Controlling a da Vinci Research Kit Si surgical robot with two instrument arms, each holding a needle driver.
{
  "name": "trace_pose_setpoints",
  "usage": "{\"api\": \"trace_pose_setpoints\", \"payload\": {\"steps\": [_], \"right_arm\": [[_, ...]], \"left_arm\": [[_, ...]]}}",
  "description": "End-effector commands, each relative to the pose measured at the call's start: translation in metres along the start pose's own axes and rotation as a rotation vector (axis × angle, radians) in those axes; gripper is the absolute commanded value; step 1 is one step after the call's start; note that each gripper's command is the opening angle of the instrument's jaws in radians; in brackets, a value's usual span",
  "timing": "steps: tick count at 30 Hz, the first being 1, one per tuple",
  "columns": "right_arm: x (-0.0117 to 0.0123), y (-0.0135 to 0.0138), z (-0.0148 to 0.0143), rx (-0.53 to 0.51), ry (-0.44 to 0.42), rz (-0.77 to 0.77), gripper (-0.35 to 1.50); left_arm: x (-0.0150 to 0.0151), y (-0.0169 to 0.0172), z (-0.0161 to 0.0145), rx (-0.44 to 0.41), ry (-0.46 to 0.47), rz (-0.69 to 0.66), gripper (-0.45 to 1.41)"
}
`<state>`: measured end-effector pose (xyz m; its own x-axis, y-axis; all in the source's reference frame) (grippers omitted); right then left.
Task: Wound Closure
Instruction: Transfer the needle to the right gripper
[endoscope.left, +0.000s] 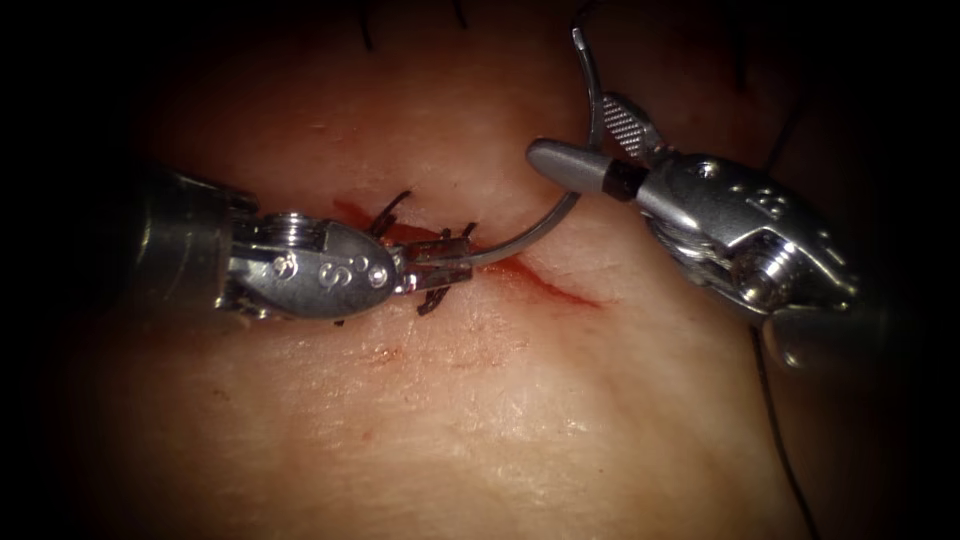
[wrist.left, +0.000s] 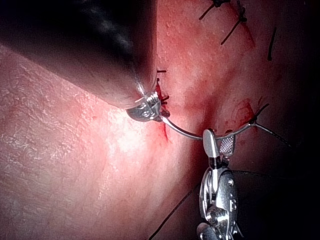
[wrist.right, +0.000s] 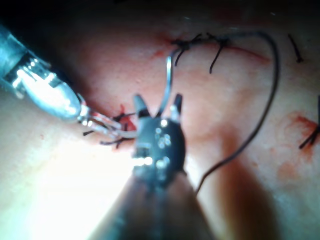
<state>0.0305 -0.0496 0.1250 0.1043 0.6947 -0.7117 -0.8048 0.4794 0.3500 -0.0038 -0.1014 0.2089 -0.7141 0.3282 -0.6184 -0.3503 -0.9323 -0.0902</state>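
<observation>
left tool (endoscope.left: 455, 268) pinching needle (endoscope.left: 560, 215) tip at cut (endoscope.left: 560, 288) | right tool (endoscope.left: 590, 145) jaws spread around mid-curve | needle stiff, slick, light; grip best on mid-curve

A bright light falls on the middle of the scene, and the edges all around sink into darkness
</observation>
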Motion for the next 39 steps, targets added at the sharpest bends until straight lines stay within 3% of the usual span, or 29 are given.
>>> {"api": "trace_pose_setpoints", "payload": {"steps": [1, 7, 15, 18, 19, 20, 22, 31, 34, 36, 38, 39], "right_arm": [[0.0005, -0.001, 0.001, -0.02, 0.0, -0.026, 1.25], [0.0006, -0.0025, 0.0027, -0.107, -0.059, -0.148, 1.25], [-0.0006, -0.0016, 0.004, -0.133, -0.098, -0.168, 1.23], [-0.0008, -0.0017, 0.0039, -0.129, -0.1, -0.169, 0.87], [-0.0008, -0.002, 0.0037, -0.127, -0.099, -0.163, 0.42], [-0.0008, -0.002, 0.0037, -0.127, -0.099, -0.163, 0.42], [-0.0008, -0.0022, 0.0036, -0.117, -0.099, -0.14, -0.35], [-0.0002, -0.0014, 0.002, -0.115, -0.066, -0.112, -0.35], [0.0002, -0.0008, 0.0013, -0.094, -0.032, -0.131, -0.35], [0.0003, -0.0004, 0.0011, -0.055, -0.008, -0.149, -0.35], [0.0003, -0.0001, 0.0011, 0.017, 0.028, -0.157, -0.35], [0.0003, -0.0001, 0.0011, 0.017, 0.028, -0.157, -0.35]], "left_arm": [[-0.0002, 0.0007, 0.0006, 0.0, -0.002, -0.001, -0.45], [-0.0002, 0.0009, 0.0005, 0.006, -0.008, 0.006, -0.45], [0.0, 0.0009, 0.0005, 0.012, -0.015, 0.019, -0.45], [0.0, 0.001, 0.0004, 0.013, -0.017, 0.017, -0.45], [0.0001, 0.0011, 0.0004, 0.014, -0.018, 0.022, -0.45], [0.0001, 0.0011, 0.0004, 0.014, -0.018, 0.022, -0.45], [0.0001, 0.0011, 0.0004, 0.015, -0.019, 0.022, -0.45], [0.0001, 0.0009, 0.0002, 0.003, -0.014, 0.017, -0.4], [0.0003, 0.0006, -0.0001, -0.083, 0.043, -0.071, 0.54], [0.0007, 0.0004, -0.0005, -0.174, 0.087, -0.217, 0.98], [0.0015, 0.0003, -0.0012, -0.315, 0.143, -0.347, 1.18], [0.0015, 0.0003, -0.0012, -0.315, 0.143, -0.347, 1.18]]}}
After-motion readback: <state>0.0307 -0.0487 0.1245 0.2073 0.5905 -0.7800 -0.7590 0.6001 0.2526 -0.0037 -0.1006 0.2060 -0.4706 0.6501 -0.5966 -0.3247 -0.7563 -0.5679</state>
